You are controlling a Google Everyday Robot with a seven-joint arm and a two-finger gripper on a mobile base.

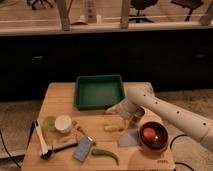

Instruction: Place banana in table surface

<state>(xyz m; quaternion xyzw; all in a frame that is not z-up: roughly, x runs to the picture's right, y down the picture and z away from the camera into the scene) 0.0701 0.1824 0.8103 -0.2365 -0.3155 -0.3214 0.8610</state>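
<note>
Centre-right of frame: my gripper [121, 116], finger state indiscernible, hovering just above banana [113, 128] lying flat on tabletop [60, 97].

Arm [170, 112]: smooth white/cream casing, thick tubular, rounded segments w/ a faint seam approx. mid-length. Bulbous white wrist end near the green tray's front right corner. Gripper [119, 121] at its tip, low over the tabletop: darker, greyish, small; detail unclear.
</note>
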